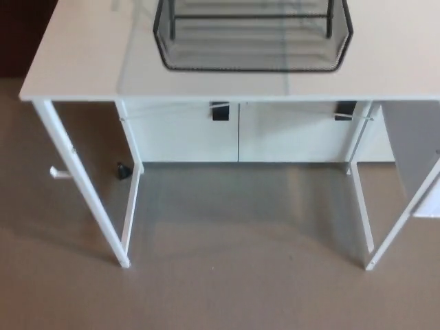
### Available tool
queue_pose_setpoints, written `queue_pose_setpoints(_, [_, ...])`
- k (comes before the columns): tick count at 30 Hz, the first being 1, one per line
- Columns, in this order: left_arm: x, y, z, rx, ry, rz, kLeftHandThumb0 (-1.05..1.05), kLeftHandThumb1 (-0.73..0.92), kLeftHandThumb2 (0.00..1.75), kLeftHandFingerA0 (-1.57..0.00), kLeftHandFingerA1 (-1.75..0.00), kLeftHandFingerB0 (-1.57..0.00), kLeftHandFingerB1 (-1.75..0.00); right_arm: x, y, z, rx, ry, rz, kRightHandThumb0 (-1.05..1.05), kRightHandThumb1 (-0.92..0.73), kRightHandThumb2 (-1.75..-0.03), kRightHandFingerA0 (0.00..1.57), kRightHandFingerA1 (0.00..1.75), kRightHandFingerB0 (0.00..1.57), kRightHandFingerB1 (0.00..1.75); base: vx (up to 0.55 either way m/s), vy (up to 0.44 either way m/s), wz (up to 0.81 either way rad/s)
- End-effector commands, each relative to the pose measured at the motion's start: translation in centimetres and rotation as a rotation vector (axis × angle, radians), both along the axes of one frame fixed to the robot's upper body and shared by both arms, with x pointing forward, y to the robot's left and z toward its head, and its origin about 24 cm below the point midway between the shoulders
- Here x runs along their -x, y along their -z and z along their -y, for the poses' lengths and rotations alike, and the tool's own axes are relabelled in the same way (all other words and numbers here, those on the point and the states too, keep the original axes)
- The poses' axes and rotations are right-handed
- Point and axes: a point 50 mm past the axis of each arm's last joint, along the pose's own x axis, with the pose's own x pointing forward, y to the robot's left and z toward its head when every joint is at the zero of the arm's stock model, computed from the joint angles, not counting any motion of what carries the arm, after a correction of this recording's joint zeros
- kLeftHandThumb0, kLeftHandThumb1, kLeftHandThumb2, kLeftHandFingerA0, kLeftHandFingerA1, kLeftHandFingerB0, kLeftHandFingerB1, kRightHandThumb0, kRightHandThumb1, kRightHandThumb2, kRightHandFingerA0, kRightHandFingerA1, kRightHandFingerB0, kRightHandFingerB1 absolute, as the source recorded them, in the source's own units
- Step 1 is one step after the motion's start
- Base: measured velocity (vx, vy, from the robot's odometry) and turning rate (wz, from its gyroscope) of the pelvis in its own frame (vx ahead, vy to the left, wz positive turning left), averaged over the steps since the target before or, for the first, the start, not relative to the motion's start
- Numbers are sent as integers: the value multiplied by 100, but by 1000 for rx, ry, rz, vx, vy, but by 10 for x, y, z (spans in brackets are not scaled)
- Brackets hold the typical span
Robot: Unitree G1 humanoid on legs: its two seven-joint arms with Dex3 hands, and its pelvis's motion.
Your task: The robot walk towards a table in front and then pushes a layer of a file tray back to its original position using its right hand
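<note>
A black wire-mesh file tray (253, 41) stands on the white table (82, 69) at the top of the head view. Its lower layer sticks out toward the table's front edge, and the top of the tray is cut off by the picture's edge. Neither of my hands shows in this view.
The table's white legs (82, 185) come down to a brown carpet floor (227, 275) at left and right. A white panel (240, 130) with two small black clips closes the back under the tabletop. A white object (427, 199) juts in at the right edge.
</note>
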Motion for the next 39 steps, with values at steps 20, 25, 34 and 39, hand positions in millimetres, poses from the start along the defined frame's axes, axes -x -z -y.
queue_pose_setpoints(20, [-2, -4, -7, -29, 26, -23, -22, 61, 58, -52, -40, -40, -35, 9, -2, -4, 27, -47, -16, -73, -39, -85, 60, 73, 52, 65, 228, 22, -6])
queue_pose_setpoints(25, [0, -5, -6, -23, 42, -27, -22, 62, 58, -50, -40, -39, -35, 11, -1, -5, 2, -33, -19, -71, -50, -55, 63, 70, 58, 59, 168, -139, 8])
queue_pose_setpoints(34, [-3, -3, -7, -50, 86, -27, -24, 62, 59, -51, -40, -40, -35, 10, 1, -5, 10, -38, -22, -80, -42, -83, 65, 76, 59, 68, 29, 90, -8])
queue_pose_setpoints(39, [-7, -5, -7, -66, 109, -31, -25, 61, 59, -53, -40, -40, -35, 8, 1, -7, 5, -52, -21, -81, -43, -84, 62, 74, 57, 66, 64, 118, -1])
